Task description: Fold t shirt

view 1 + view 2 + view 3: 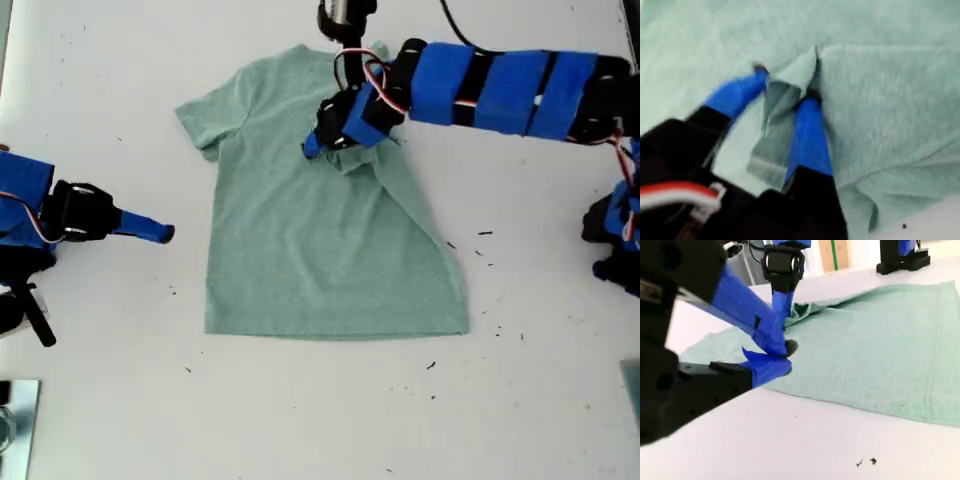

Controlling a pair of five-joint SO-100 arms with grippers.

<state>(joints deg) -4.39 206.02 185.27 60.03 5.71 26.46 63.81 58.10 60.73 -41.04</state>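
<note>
Desk (320, 420) up front is bare, and my first claw (785, 85), pinching a sleeve of the t shirt (330, 260), should drag low across so nothing bunches, while my second claw (782, 357) sits closed on nothing.

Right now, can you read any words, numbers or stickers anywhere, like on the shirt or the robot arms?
No text can be read in any view.
t shirt: plain green, no print or label showing.
my first gripper and my second gripper: only blue tape, no writing.
table: only tiny dark specks, no signs.
</note>
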